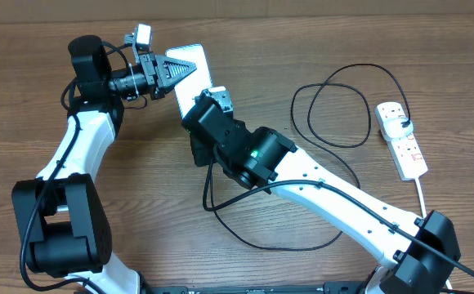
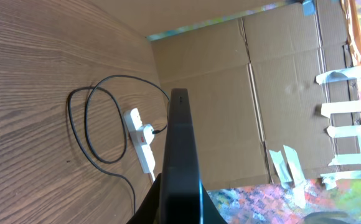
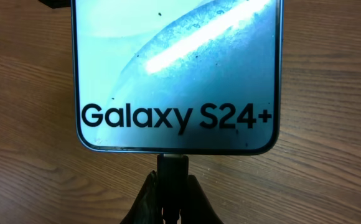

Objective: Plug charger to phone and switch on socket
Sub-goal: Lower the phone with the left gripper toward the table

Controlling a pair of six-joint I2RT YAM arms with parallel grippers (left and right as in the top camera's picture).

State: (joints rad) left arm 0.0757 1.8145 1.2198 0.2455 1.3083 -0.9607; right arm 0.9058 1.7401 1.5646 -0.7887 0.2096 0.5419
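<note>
Wood-grain worktop (image 1: 139, 204), cardboard wall behind: noted phone (image 3: 174, 74) at far middle, pinched by its front and back in the closed left gripper (image 1: 185, 68), and right gripper (image 3: 171, 185) clamped shut on the charger (image 3: 172, 164) plug, tip touching the centre of the phone's bottom edge. Judged mid-insertion, seating not confirmable; calls for a straight push along the phone's long axis, left side bracing. Then let go and cross to the socket (image 1: 404, 145) at far right, adapter (image 1: 397, 124) already in, to press its switch.

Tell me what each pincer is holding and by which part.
Left pincer grips the phone by its long side; right pincer pinches the charger at its plug tip, against the phone's bottom edge.
</note>
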